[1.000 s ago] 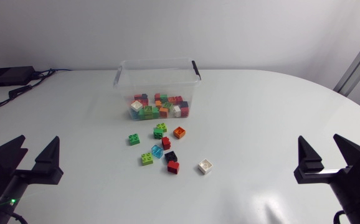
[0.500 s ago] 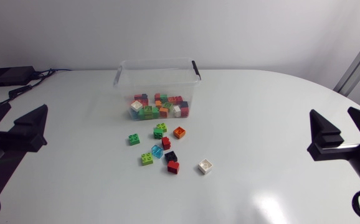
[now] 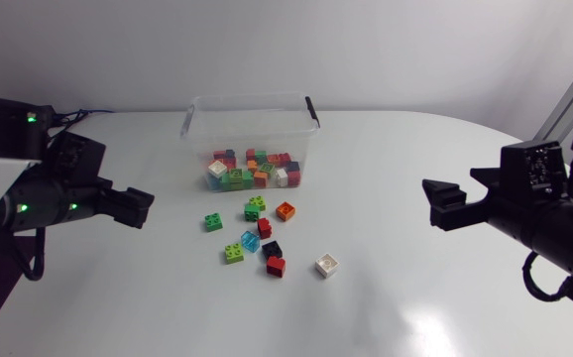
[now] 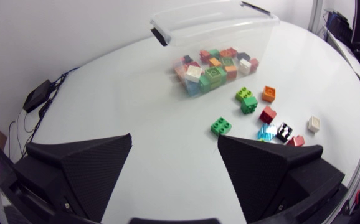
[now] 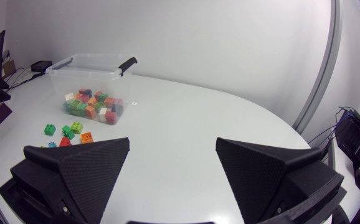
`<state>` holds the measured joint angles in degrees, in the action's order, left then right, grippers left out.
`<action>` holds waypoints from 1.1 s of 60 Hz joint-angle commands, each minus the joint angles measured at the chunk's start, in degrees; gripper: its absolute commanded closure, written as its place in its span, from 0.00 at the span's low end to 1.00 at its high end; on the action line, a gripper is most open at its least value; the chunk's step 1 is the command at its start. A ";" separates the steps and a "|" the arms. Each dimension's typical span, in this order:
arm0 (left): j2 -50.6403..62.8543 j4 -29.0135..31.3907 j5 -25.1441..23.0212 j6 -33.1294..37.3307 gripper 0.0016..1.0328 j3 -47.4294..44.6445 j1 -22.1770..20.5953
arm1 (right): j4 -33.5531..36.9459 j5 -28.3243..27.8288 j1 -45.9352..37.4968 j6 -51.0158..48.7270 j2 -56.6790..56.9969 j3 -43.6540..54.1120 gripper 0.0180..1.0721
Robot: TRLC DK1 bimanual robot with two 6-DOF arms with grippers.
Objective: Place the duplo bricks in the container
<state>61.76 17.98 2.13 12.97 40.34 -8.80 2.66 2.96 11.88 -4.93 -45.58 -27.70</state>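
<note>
Jaws on both sides are spread wide and empty, loose duplo bricks (image 3: 251, 241) bunched on the table (image 3: 415, 198) just beside the container (image 3: 251, 98) — grab one carelessly and you'll probably scatter its neighbours.

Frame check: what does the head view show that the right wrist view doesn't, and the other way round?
Only the head view: the small white square brick at the near edge of the loose pile, which the right wrist view hides behind its own finger. Only the right wrist view: the black right gripper close up, its broad fingers wide apart with nothing between them. Both: the clear plastic container with black handles, holding mixed bricks, and the small orange brick lying loose outside it.
</note>
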 commanded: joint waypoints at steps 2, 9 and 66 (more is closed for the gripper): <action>7.50 2.24 -0.11 7.59 0.07 4.49 -1.40 | 2.79 0.11 2.01 -1.58 -3.90 -2.62 0.05; 13.04 2.24 -0.20 11.02 0.07 5.72 -2.63 | 7.45 -0.50 2.89 -3.60 -9.61 -5.69 0.05; 49.78 8.92 -15.23 36.95 0.12 29.18 -2.36 | 22.04 -13.24 7.11 -24.16 -31.15 -17.47 0.05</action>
<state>108.92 26.35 -12.21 47.90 67.00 -11.27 25.36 -11.18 17.98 -27.53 -74.43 -43.94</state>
